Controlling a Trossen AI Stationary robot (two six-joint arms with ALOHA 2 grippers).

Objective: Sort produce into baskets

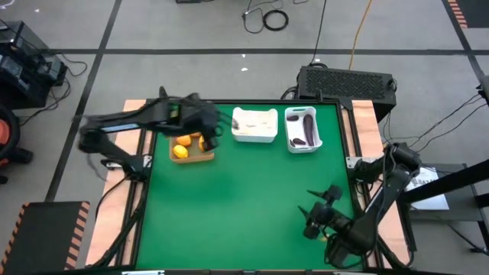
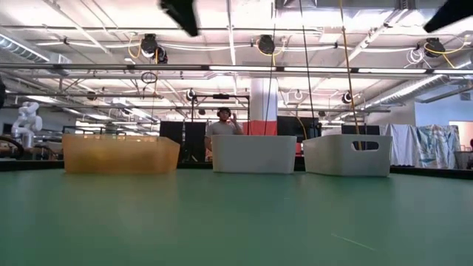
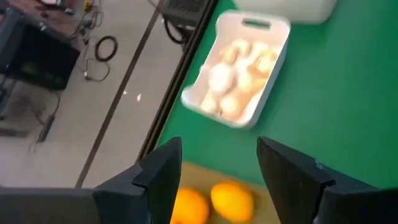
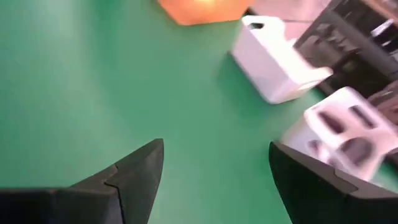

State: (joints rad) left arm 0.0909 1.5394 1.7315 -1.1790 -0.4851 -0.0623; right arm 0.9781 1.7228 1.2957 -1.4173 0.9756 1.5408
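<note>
Three baskets stand along the table's far edge: a tan-brown tray with orange-yellow fruits, a white bin with white garlic-like bulbs, and a second white bin with dark purple eggplant pieces. My left gripper hangs open and empty above the tray's far right corner; two orange fruits show between its fingers in the left wrist view. My right gripper is open and empty above the green table's near right part.
A black box stands beyond the table's far right corner. Bare green table surface stretches between the baskets and the near edge. In the low view a person stands far behind the middle bin.
</note>
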